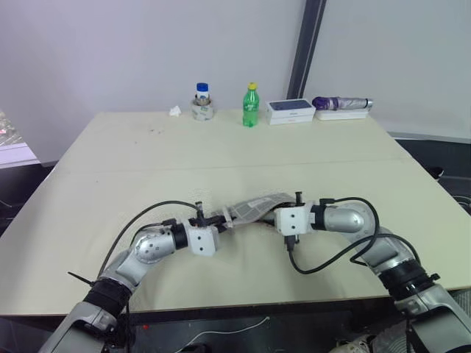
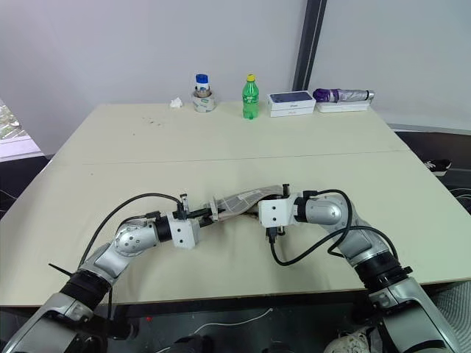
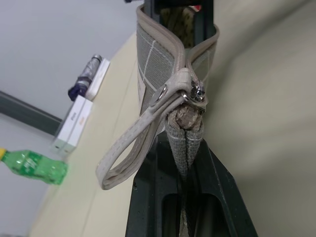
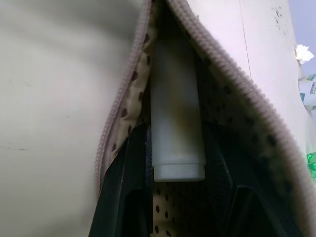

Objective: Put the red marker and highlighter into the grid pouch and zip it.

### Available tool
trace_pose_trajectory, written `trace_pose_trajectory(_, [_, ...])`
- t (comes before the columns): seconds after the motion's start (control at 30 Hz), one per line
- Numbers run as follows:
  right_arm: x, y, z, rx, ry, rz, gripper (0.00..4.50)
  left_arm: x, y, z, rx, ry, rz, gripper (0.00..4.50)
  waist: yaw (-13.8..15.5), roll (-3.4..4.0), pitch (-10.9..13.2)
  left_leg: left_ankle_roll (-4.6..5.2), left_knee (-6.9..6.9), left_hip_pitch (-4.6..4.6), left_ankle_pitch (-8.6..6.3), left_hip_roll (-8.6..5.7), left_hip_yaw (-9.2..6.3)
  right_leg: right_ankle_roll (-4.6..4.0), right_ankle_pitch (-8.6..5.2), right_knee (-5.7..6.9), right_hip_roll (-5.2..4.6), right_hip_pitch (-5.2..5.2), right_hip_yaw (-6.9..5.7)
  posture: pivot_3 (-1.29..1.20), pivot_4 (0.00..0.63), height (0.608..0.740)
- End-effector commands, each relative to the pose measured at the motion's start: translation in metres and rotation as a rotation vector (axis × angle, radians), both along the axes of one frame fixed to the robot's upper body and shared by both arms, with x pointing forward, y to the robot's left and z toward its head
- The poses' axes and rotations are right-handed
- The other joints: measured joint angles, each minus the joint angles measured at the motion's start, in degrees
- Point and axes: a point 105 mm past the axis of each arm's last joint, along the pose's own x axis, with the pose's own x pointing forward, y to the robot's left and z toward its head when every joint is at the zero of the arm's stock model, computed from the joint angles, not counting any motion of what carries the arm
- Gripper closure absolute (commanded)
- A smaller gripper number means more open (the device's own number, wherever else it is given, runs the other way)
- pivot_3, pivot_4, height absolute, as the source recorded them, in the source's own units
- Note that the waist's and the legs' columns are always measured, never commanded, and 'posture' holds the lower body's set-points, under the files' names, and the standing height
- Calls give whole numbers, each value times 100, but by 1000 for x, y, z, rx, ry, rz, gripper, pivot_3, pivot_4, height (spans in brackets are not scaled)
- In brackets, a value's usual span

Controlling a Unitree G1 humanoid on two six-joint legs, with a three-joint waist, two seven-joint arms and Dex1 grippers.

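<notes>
The grid pouch (image 1: pixel 250 208) hangs just above the table, held between both arms. My left gripper (image 1: pixel 213 220) is shut on its end, pinching the grey fabric (image 3: pixel 185 143) right below the zipper's cord pull (image 3: pixel 126 153). My right gripper (image 1: pixel 269 213) reaches into the pouch's open mouth from the other end. In the right wrist view the pale highlighter (image 4: pixel 177 123) sits between the black fingers (image 4: pixel 123 187), inside the dotted lining (image 4: pixel 222 108) and past the zipper edge (image 4: pixel 116 118). The red marker is hidden.
Along the table's far edge stand a jar with a blue lid (image 1: pixel 203 101), a green bottle (image 1: pixel 250 105), white boxes (image 1: pixel 291 110), a purple folded umbrella (image 1: pixel 342 104) and a crumpled tissue (image 1: pixel 174 111). Black cables loop from both wrists.
</notes>
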Motion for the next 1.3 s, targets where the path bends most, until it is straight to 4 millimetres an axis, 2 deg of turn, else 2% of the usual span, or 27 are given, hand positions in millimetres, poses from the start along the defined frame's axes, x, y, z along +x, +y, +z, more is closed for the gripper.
trace_pose_trajectory(0.03, [-3, 3, 16, 16, -53, 36, 3647, 9, 17, 15, -68, 14, 50, 4500, 0, 0, 0, 0, 0, 0, 0, 0, 0, 0, 0, 0, 0, 0, 0, 0, 150, 740])
trace_pose_trajectory(0.1, [-5, 3, 15, 6, -51, 46, 3647, 9, 19, 17, -86, 27, 46, 4500, -1, 0, 0, 0, 0, 0, 0, 0, 0, 0, 0, 0, 0, 0, 0, 0, 150, 740])
trace_pose_trajectory(0.3, [-12, 21, 15, 38, -77, 130, 3647, 0, 11, 20, -88, 15, -29, 4500, 2, 0, 0, 0, 1, 0, 0, 1, -1, 0, 0, 0, 0, 1, 0, 0, 150, 740])
trace_pose_trajectory(0.4, [-13, 24, 17, 87, -31, 144, 3647, -2, 10, 20, -82, 13, -48, 4500, 1, 0, 0, 0, 1, 0, 0, 0, 0, 0, 0, 0, 0, 1, 0, 0, 150, 740])
trace_pose_trajectory(0.63, [-13, 18, 26, 146, -23, 129, 68, -1, 11, 16, -60, 7, -34, 4500, 7, 0, 0, 0, 2, 0, 0, 1, -1, 0, 0, 0, -1, 2, 0, 0, 150, 740])
trace_pose_trajectory(0.77, [-29, 18, 61, 372, -13, 145, 23, 1, 18, 19, -69, -27, -3, 4500, 5, 0, 0, 0, 2, 0, 0, 5, -3, 0, 0, 0, -1, 2, 0, 0, 150, 740])
trace_pose_trajectory(0.87, [-42, 7, 66, 480, 53, 112, 23, 5, 25, 22, -77, -45, 42, 4500, 9, 0, 0, 0, 1, 0, 0, 7, -7, 0, 0, 0, -1, 3, 0, 0, 150, 740])
trace_pose_trajectory(0.97, [-55, -16, 60, 553, 109, 13, 23, 5, 28, 16, -57, -48, 67, 4500, 63, -1, 0, 1, 2, 0, -1, 6, -7, 0, 0, -3, -4, 9, -4, 0, 150, 740])
trace_pose_trajectory(1.1, [-53, -63, 54, 660, 94, -240, 23, 5, 27, 13, -67, -53, 81, 4500, 118, -1, 0, 3, 4, 2, -2, 6, -5, 0, 0, -1, -4, 9, -1, 0, 150, 740])
trace_pose_trajectory(1.13, [-49, -82, 48, 671, 57, -344, 23, 5, 25, 13, -70, -54, 79, 4500, 125, -1, 0, 3, 5, 3, -2, 5, -5, 0, 0, 1, -3, 10, -1, 0, 150, 740])
trace_pose_trajectory(1.2, [-50, -114, 31, 698, 45, -500, 23, 4, 19, 10, -73, -52, 66, 4500, 148, -3, -1, 2, 4, 6, -1, 4, -4, 0, 0, 1, -3, 13, -1, 0, 150, 740])
trace_pose_trajectory(1.3, [-61, -158, -9, 611, 98, -692, 23, 2, 13, 6, -74, -48, 43, 4500, 158, -3, -1, 3, 3, 6, -2, -5, -4, 0, 0, -5, -4, 17, -4, 0, 150, 740])
